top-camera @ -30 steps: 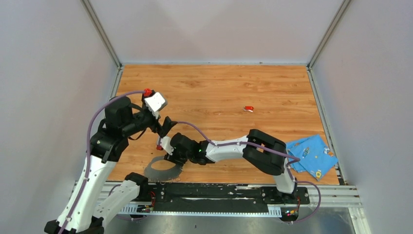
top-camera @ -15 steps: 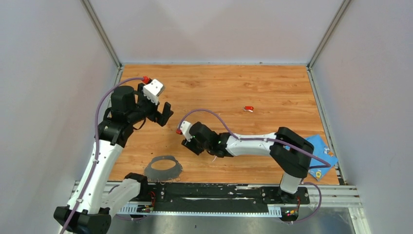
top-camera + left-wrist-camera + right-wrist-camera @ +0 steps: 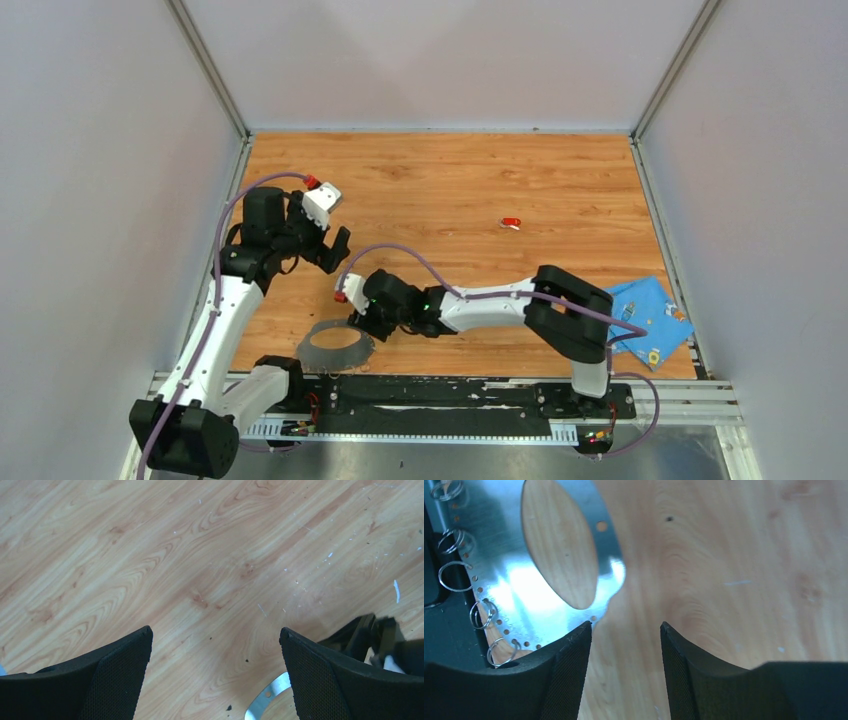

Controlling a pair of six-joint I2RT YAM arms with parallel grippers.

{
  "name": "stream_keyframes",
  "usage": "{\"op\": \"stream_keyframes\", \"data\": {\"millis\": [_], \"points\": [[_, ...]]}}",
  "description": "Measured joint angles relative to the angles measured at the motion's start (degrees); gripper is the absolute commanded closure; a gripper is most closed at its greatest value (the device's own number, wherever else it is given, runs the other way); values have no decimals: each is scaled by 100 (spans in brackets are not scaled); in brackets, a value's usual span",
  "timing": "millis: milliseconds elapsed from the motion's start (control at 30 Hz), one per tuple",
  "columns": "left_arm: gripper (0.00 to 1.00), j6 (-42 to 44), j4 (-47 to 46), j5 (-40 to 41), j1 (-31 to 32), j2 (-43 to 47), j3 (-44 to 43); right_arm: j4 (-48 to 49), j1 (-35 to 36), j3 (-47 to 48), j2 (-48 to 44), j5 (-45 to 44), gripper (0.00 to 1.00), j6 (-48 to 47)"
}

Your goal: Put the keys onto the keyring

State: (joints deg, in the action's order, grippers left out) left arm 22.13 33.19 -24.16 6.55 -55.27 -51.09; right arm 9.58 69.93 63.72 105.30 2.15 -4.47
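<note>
The keyring (image 3: pixel 337 345) is a large thin grey metal ring lying flat near the front rail. In the right wrist view it (image 3: pixel 509 590) fills the upper left, with small wire loops along its edge. The red-headed key (image 3: pixel 511 223) lies alone on the wood at the right of the middle. The blue-headed key is out of view. My right gripper (image 3: pixel 362 322) is open and empty, low over the wood at the ring's right edge (image 3: pixel 624 630). My left gripper (image 3: pixel 337 248) is open wide and empty above the wood behind the ring (image 3: pixel 215 632). A bit of the ring (image 3: pixel 265 705) shows below it.
A blue cloth (image 3: pixel 645 315) lies at the front right, partly under the right arm. The black front rail (image 3: pixel 440 395) runs just before the keyring. Grey walls close in the table on three sides. A thin white sliver (image 3: pixel 396 591) lies on the wood.
My right gripper swung away from the keyring to the right and back, and is at its right edge again. My left gripper has come down lower. The keyring stayed put.
</note>
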Motion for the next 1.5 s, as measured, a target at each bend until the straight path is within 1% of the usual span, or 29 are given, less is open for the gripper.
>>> {"op": "stream_keyframes", "data": {"millis": [100,200,300,433,567,667,700,833,867,933,1100,1167,1200,1267,1367,1433,1500], "points": [[0,-2,-24,-9,-63,9,9,-20,214,170,407,74,43,-153],[0,2,-7,-39,-120,15,-2,-61,323,201,503,90,43,-219],[0,52,61,-125,-160,39,-46,-35,385,173,474,83,42,-219],[0,184,186,-269,-162,210,-76,-46,404,-114,234,81,40,-101],[4,361,323,-382,-166,446,-76,-66,404,-354,15,79,43,90],[7,498,374,-448,-166,597,-76,-70,404,-442,-70,83,48,190],[8,538,389,-474,-166,619,-76,-70,404,-448,-74,85,53,210],[11,669,479,-562,-166,634,-74,-72,404,-479,-105,131,64,284],[12,702,501,-586,-166,634,-74,-76,404,-494,-120,151,65,297],[12,745,525,-619,-166,634,-74,-79,404,-509,-140,199,67,319],[12,824,597,-664,-166,634,-63,-79,404,-507,-138,343,66,339],[12,850,614,-678,-166,636,-61,-76,404,-507,-133,407,68,339],[12,859,619,-682,-166,636,-61,-76,404,-507,-129,424,71,339],[13,881,625,-697,-166,636,-61,-74,404,-507,-114,459,80,341],[14,898,643,-743,-166,638,-61,-57,402,-507,-90,498,92,337],[12,918,660,-804,-166,647,-57,-55,387,-509,-87,514,99,321],[10,962,682,-914,-166,691,-28,-17,369,-518,-87,518,99,293]]}}
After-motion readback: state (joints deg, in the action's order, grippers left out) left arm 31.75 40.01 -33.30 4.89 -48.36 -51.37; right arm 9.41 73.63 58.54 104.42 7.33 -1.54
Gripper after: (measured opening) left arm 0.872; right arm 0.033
